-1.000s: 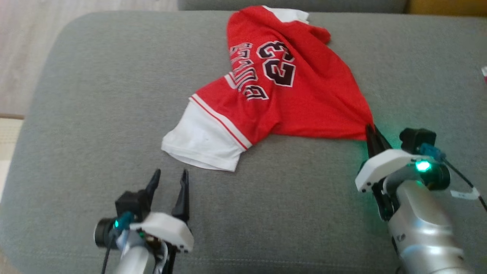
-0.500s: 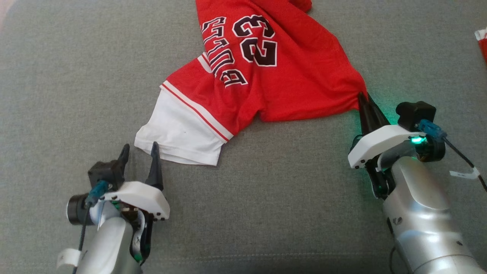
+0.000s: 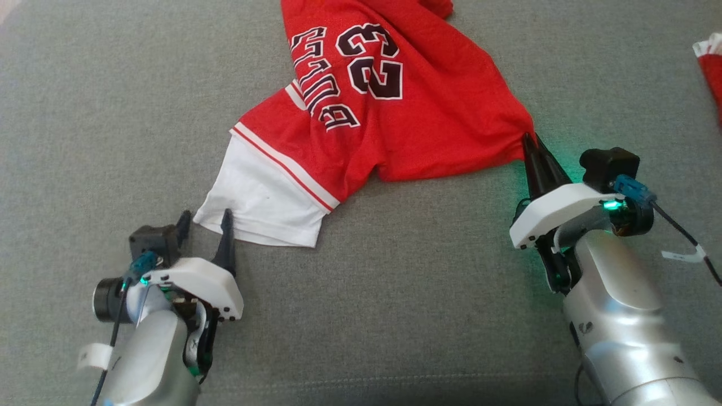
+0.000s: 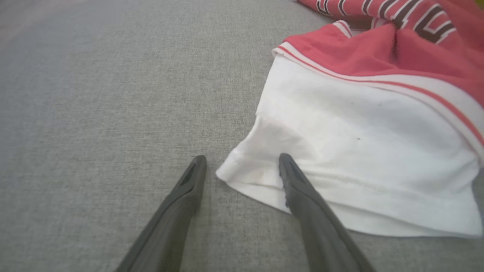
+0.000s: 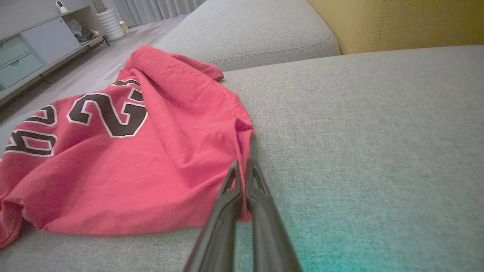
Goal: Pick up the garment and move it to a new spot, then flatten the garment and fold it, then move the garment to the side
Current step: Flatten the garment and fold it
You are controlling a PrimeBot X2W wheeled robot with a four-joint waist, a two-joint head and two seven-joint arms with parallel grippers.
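The garment [image 3: 395,107] is a red jersey with a dark "23", lettering and a white sleeve [image 3: 262,197], lying crumpled on a grey cushion. My right gripper [image 3: 529,141] is shut on the jersey's red corner; in the right wrist view the fabric [image 5: 124,158] is pinched between its closed fingers at my right gripper [image 5: 241,166]. My left gripper [image 3: 204,217] is open at the white sleeve's near corner. In the left wrist view my left gripper [image 4: 242,160] straddles that corner [image 4: 245,172], one finger on the cloth and one on the cushion.
The grey sofa cushion [image 3: 395,316] spreads wide around the jersey. Another red and white item [image 3: 712,62] peeks in at the right edge. The right wrist view shows a yellow cushion [image 5: 397,22], a second grey seat [image 5: 245,34], and a cabinet [image 5: 34,49] beyond the floor.
The head camera has tilted down, shifting the whole picture. My left gripper has advanced to the white sleeve's corner, staying open. My right gripper keeps its hold on the red corner.
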